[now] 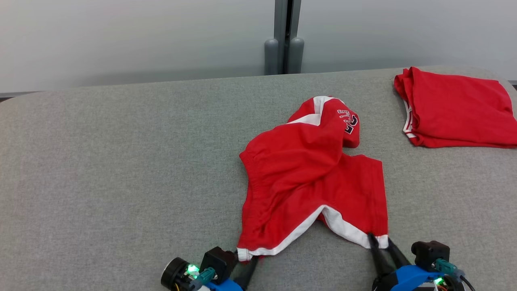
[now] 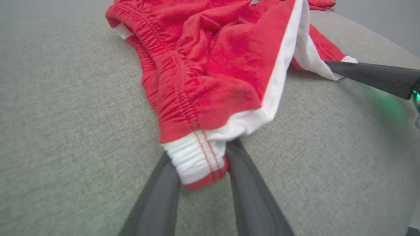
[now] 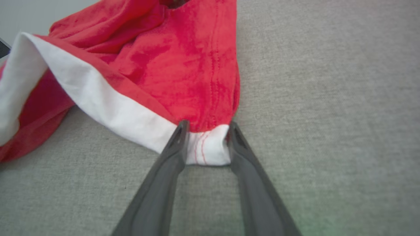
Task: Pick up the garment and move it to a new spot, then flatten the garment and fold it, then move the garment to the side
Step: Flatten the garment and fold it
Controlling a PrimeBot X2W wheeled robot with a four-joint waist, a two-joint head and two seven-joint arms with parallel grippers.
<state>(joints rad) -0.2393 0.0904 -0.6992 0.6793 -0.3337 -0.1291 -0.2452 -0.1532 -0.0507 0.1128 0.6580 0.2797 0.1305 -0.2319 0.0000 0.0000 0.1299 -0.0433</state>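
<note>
The garment (image 1: 307, 178), red shorts with white trim, lies crumpled in the middle of the grey cloth-covered table (image 1: 121, 161). My left gripper (image 1: 247, 258) straddles its near left corner, and in the left wrist view the white waistband end (image 2: 200, 160) sits between the spread fingers of this gripper (image 2: 200, 150). At the near right hem corner is my right gripper (image 1: 381, 240). The right wrist view shows the white corner (image 3: 206, 147) lying flat between the parted fingers of that gripper (image 3: 206, 126). Both sets of jaws stand apart around the cloth.
A second red garment (image 1: 456, 109), folded, rests at the table's far right. A grey post (image 1: 284, 40) stands behind the far edge against a pale wall. One right-gripper finger (image 2: 370, 77) crosses the left wrist view at the right.
</note>
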